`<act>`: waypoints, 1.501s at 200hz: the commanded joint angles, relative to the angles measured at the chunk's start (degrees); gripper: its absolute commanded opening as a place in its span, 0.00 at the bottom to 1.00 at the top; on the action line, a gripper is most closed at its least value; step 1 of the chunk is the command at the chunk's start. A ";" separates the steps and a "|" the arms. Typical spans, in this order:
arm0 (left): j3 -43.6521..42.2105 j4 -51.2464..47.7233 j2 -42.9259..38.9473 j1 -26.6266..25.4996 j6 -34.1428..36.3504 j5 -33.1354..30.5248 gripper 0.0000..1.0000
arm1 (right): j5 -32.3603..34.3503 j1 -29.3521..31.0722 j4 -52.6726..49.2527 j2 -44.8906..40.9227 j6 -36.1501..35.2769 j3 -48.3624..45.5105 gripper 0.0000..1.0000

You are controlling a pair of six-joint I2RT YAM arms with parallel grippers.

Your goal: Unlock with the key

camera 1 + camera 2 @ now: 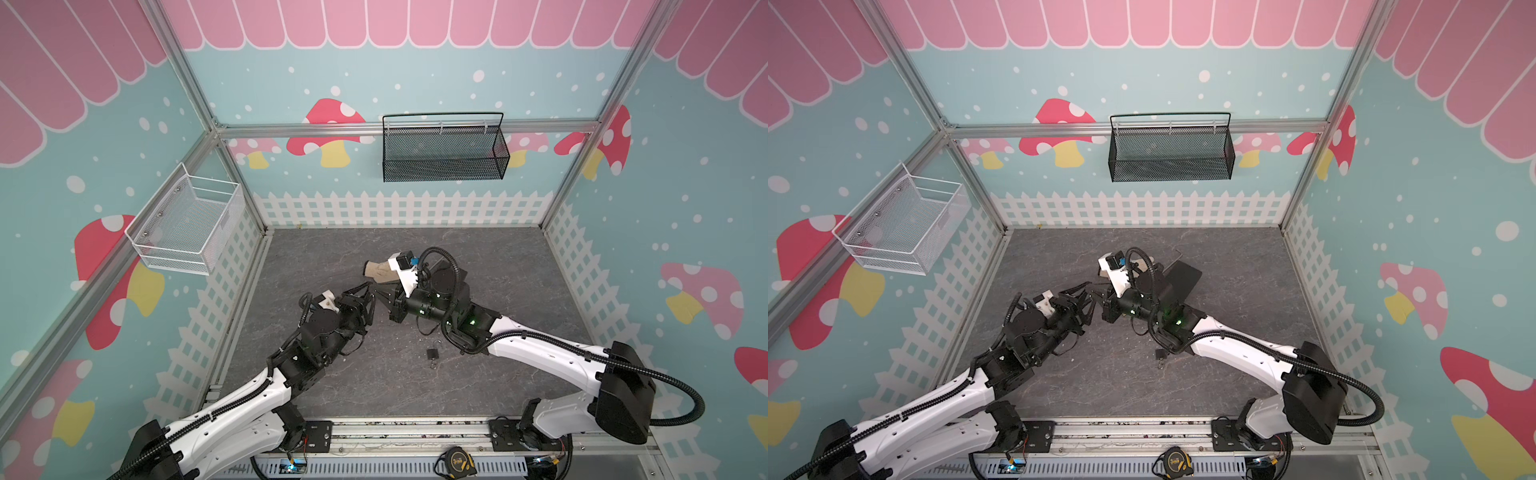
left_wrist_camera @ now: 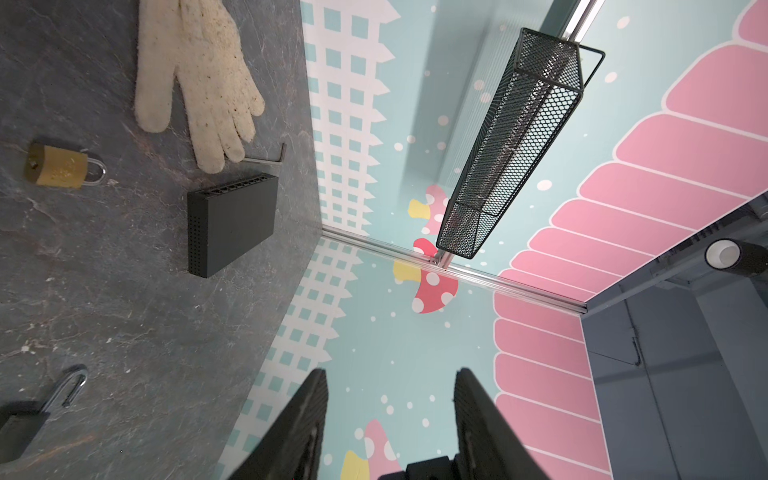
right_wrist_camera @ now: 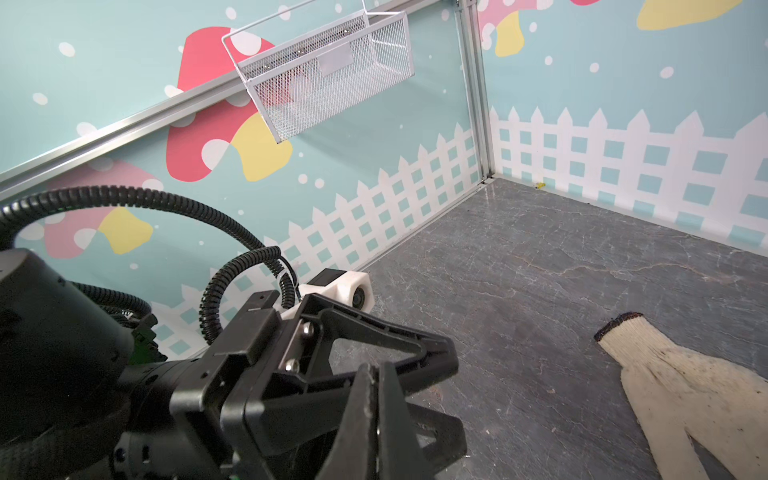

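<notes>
Your left gripper (image 2: 390, 372) stands with its fingers parted, nothing between them. Your right gripper (image 3: 376, 374) has its fingers pressed together; whether anything is pinched there cannot be told. The two tips nearly meet over the table (image 1: 519, 291), toward 10 o'clock of its centre. The black padlock (image 1: 433, 354) lies on the table at 5 o'clock from that meeting point, its shackle apparently swung open. A brass padlock (image 2: 58, 166) lies well apart from it, shackle seated. A knit glove (image 1: 379, 270) lies at 12 o'clock of the grippers.
</notes>
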 commanded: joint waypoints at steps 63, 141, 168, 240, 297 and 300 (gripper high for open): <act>-0.14 5.26 0.12 -1.96 -6.87 -2.39 0.47 | -0.21 0.64 7.87 0.15 7.12 -4.06 0.00; -1.11 2.07 -1.88 -3.05 -8.42 -5.10 0.50 | -1.86 0.64 9.99 0.43 9.49 -2.17 0.00; -1.35 0.64 -2.40 -3.10 -9.20 -5.70 0.53 | -2.38 0.64 10.61 0.16 10.20 -1.64 0.00; -1.87 1.46 -2.96 -3.32 -10.26 -6.64 0.58 | -3.40 0.91 12.72 2.54 11.88 -2.98 0.00; -2.31 2.89 -2.86 -3.72 -11.31 -8.24 0.55 | -2.96 0.99 14.21 2.63 12.57 -4.66 0.00; -2.32 2.82 -2.86 -3.71 -11.35 -8.31 0.55 | -2.86 0.99 14.21 2.61 12.58 -4.85 0.00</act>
